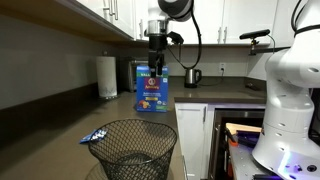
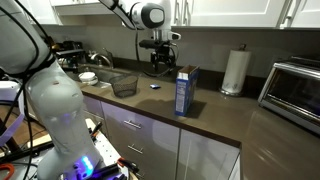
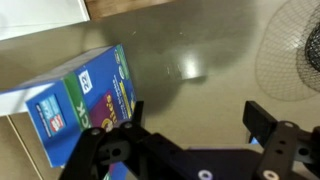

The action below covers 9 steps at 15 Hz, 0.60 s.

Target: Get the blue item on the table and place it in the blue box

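The blue item, a small flat blue packet (image 1: 96,136) with white markings, lies on the dark countertop beside the wire basket; it also shows in an exterior view (image 2: 155,86). It is partly in the wrist view. A tall blue food carton (image 1: 152,90) stands upright on the counter in both exterior views (image 2: 185,90) and fills the left of the wrist view (image 3: 85,100). My gripper (image 1: 155,62) hangs above the counter near the carton's top (image 2: 160,62). Its jaws (image 3: 200,115) are open and empty over bare countertop.
A black wire basket (image 1: 135,150) stands near the counter's front edge (image 2: 124,85) and shows at the upper right of the wrist view (image 3: 295,55). A paper towel roll (image 1: 107,76), a kettle (image 1: 193,75) and a toaster oven (image 2: 295,90) stand along the counter.
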Each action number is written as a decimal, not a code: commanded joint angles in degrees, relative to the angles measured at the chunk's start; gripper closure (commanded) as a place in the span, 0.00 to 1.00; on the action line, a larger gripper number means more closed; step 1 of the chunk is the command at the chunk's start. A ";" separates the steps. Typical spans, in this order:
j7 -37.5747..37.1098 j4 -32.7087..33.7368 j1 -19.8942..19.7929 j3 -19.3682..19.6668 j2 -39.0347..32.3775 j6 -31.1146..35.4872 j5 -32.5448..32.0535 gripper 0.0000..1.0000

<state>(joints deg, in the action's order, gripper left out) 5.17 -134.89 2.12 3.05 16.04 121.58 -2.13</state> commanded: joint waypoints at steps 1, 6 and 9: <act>1.93 6.28 0.18 -1.23 -7.44 1.54 0.65 0.00; 0.13 7.05 -0.08 -2.71 -9.41 3.00 0.10 0.00; 0.11 7.06 -0.19 -2.70 -9.53 2.98 0.09 0.00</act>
<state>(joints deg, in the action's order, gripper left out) 5.24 -127.94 2.49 0.92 6.53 124.73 -2.11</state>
